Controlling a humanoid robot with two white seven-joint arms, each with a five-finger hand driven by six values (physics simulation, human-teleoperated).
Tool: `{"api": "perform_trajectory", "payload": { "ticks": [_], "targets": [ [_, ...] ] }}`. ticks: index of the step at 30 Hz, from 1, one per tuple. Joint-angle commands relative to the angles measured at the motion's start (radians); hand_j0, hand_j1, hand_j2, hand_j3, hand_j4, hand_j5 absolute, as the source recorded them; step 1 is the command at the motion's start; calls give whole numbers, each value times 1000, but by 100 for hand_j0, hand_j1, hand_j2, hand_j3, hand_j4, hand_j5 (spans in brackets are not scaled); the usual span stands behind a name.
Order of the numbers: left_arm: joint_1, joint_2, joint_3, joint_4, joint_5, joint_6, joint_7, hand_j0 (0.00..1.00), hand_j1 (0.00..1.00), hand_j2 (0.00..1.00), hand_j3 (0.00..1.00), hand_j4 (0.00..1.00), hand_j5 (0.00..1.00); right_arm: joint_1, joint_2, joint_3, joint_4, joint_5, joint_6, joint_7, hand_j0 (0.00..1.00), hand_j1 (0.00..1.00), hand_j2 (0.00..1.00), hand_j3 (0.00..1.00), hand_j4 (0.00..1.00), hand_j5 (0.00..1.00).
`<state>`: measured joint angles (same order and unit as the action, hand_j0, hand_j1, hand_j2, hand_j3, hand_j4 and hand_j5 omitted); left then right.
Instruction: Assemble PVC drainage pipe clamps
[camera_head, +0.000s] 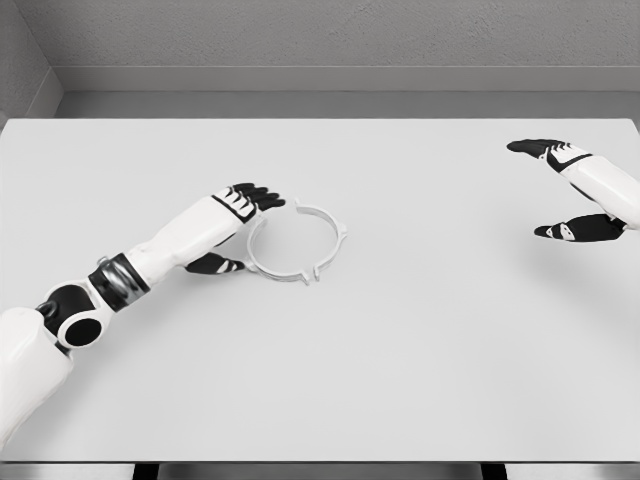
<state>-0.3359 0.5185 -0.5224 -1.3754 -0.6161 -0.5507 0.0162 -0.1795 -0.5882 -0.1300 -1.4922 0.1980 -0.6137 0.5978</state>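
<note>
Head view: a white pipe clamp ring (298, 243) lies flat on the pale surface (420, 360), left of the middle. It is a thin open hoop with small tabs jutting from its rim, and there is a gap in it at the far left.

The left hand (237, 222) sits just beside the ring on its left. Its dark fingers (262, 195) reach toward the hoop's far-left edge, while the thumb (215, 264) lies nearer, by the near-left edge. Whether the fingers and thumb touch or hold the ring cannot be told.

The right hand (567, 190) hovers at the far right, well apart from the ring, its fingers and thumb held wide apart and empty.
</note>
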Motion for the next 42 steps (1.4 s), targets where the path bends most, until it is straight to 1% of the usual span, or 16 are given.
{"api": "perform_trajectory", "payload": {
  "ticks": [1,12,42],
  "targets": [
    [0,0,1,9,6,0,1,100,100,100,100,100,100,0,-1,0,0,-9,3,-1,100,100,100,100,100,100],
    [0,-12,-4,18,3,0,-1,100,100,100,100,100,100,0,-1,0,-2,-9,3,-1,100,100,100,100,100,100],
    [-3,-83,-2,15,4,2,1,100,100,100,100,100,100,0,-2,-2,0,-9,3,-1,100,100,100,100,100,100]
  ]
}}
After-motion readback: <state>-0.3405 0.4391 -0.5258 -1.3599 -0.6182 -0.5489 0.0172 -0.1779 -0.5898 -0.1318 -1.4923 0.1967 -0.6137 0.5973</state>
